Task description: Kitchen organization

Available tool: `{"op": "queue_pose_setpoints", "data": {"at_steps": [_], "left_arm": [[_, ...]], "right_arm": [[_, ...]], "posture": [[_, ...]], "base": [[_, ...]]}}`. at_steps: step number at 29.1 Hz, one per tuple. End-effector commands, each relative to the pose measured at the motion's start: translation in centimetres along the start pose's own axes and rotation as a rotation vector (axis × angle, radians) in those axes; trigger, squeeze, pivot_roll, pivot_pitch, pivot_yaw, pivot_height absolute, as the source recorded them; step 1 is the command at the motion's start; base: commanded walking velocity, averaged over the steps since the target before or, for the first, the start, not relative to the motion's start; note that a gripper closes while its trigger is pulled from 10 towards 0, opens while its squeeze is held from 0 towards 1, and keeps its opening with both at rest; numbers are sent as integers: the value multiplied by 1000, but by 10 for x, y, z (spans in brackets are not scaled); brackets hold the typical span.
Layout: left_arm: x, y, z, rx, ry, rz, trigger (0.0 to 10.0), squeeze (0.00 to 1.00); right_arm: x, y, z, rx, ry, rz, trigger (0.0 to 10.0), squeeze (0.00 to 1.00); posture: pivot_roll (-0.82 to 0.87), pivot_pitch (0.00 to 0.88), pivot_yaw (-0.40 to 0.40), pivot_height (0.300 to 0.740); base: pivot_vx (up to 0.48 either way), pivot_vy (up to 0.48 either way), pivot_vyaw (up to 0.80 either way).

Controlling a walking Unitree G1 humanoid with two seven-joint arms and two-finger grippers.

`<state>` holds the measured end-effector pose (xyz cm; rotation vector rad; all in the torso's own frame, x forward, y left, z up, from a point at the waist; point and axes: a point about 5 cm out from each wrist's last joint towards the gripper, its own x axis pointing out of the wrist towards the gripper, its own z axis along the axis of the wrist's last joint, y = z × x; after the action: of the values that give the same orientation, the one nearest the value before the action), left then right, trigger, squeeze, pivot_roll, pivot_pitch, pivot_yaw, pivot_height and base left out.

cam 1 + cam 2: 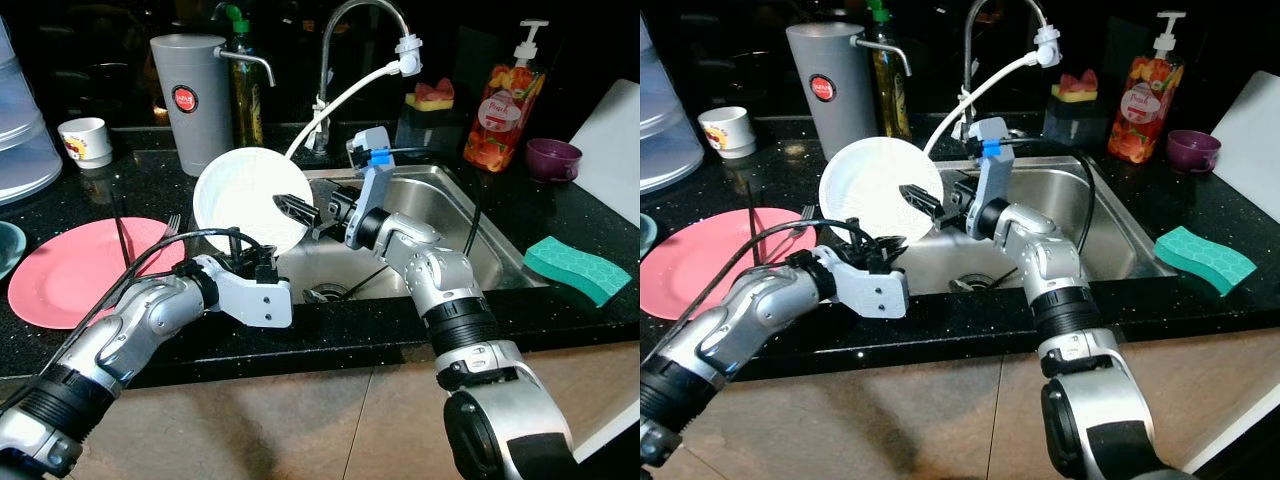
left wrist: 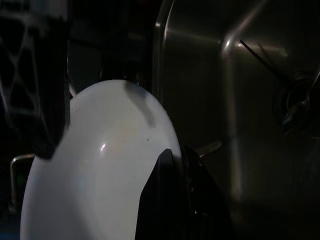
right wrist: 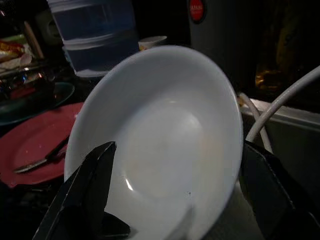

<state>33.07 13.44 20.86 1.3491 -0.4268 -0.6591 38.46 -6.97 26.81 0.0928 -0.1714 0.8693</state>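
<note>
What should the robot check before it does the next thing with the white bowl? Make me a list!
1. Left gripper pinching the white bowl rim: ok.
2. Right gripper open around the bowl, not yet closed: ok.
3. Bowl held over the sink edge, tilted up: ok.
4. White hose close behind the bowl: not ok, might snag.
5. Pink plate with fork on the counter, apart from the bowl: ok.
6. Bowl clean: cannot tell.

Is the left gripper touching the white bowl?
Touching. The left wrist view shows the left gripper clamped on the white bowl's rim, over the sink.
</note>
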Motion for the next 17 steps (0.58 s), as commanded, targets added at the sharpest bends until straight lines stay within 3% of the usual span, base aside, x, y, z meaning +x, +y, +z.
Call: {"op": "queue_pose_setpoints", "data": {"at_steps": [1, 10, 11, 12, 13, 17], "left_arm": [[4, -4, 4, 18, -29, -17, 0, 0], [7, -4, 5, 48, -47, -1, 0, 0], [7, -4, 5, 51, -49, 0, 0, 0], [7, -4, 5, 51, -49, 0, 0, 0], [7, -4, 6, 54, -57, 5, 0, 0], [7, -3, 6, 58, -64, 9, 0, 0]], "right_arm": [[-1, 2, -6, 3, 32, 3, 10000, 0], [-3, -2, -6, -1, 45, -36, 10000, 0], [-3, -2, -5, 2, 46, -37, 1804, 0], [-3, -2, -5, 2, 46, -37, 1804, 0], [-3, -3, -5, 16, 42, -41, 0, 0], [-3, -3, -5, 23, 41, -45, 0, 0]], "posture": [[101, 0, 11, 740], [102, 6, 10, 740], [103, 6, 10, 740], [103, 6, 10, 740], [104, 7, 10, 740], [103, 7, 10, 740]], "base": [[0, 0, 0], [0, 0, 0], [0, 0, 0], [0, 0, 0], [0, 0, 0], [0, 0, 0]]}}
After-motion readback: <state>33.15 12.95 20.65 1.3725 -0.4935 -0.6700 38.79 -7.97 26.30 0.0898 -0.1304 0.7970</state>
